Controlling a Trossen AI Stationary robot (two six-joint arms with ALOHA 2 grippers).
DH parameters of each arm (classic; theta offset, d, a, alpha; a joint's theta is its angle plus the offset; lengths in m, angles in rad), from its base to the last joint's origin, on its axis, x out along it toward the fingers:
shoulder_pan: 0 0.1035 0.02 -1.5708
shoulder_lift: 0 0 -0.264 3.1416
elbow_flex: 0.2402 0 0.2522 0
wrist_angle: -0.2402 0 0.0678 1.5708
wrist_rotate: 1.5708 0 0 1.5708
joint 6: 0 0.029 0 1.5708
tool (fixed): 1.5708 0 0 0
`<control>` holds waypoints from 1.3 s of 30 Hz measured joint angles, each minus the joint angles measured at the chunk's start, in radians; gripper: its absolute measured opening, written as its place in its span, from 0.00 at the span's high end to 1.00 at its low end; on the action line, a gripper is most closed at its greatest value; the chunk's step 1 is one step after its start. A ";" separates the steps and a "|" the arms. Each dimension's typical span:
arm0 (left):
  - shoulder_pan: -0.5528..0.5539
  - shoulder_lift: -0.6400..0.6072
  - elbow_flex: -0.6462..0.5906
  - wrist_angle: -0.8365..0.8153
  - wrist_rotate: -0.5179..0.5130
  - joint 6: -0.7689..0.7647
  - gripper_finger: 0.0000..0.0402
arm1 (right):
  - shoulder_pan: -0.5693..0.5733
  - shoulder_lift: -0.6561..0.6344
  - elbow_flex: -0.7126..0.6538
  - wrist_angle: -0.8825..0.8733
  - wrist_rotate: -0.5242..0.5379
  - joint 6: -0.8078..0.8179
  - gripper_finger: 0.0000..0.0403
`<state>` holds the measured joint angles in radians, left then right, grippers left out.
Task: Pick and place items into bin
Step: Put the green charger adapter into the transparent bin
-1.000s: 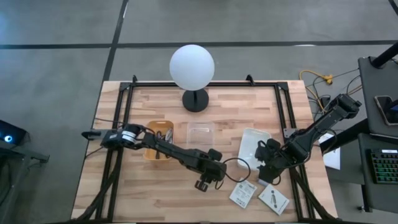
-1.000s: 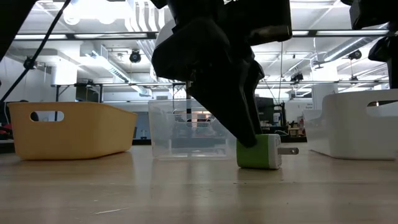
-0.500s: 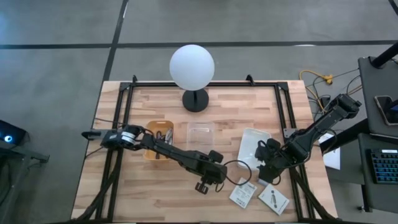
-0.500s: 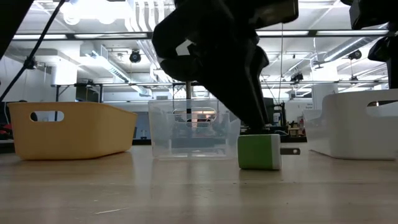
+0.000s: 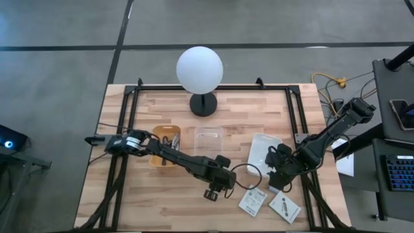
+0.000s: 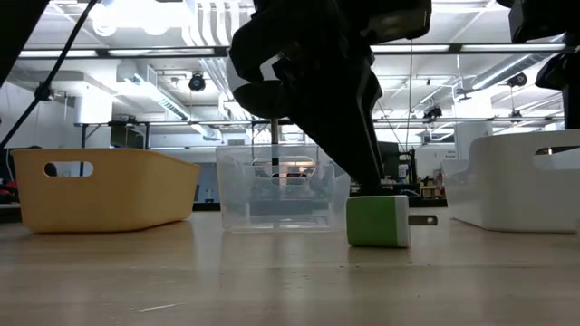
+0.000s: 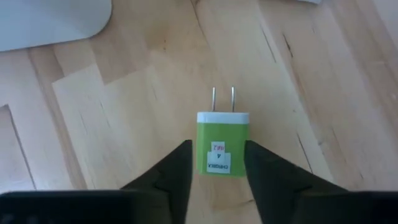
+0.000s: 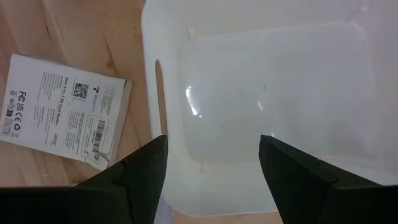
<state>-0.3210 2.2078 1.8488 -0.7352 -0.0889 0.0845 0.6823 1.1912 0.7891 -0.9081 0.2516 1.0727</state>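
Now green cube [image 7: 222,142] flat on wood, between left gripper's [image 7: 217,163] parted, non-gripping jaws.

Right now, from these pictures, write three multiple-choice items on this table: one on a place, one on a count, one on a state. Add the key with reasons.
1. Where is the green charger?
A. in the yellow bin
B. on the bare wood
C. in the white bin

2. How many white packets lie on the table's near right part?
A. two
B. four
C. none

3. How does the left tool stand?
A. shut, far from the charger
B. open, fingers either side of the charger
C. holding a cable

Key: 1 B, the left wrist view shows it on wood. 2 A, the high view shows two. 3 B, a finger flanks each side.
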 joint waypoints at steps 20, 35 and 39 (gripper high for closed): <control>0.008 0.041 -0.019 0.047 0.028 0.010 0.49 | 0.000 0.000 0.000 -0.001 0.013 0.001 0.41; 0.009 0.045 -0.011 0.044 0.026 0.009 0.67 | 0.000 0.000 -0.006 -0.004 0.012 -0.002 0.41; 0.009 0.040 0.013 0.020 0.021 -0.011 0.67 | 0.000 0.000 -0.008 -0.005 0.011 0.000 0.41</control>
<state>-0.3122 2.2476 1.8619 -0.7149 -0.0680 0.0730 0.6823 1.1908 0.7811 -0.9129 0.2628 1.0725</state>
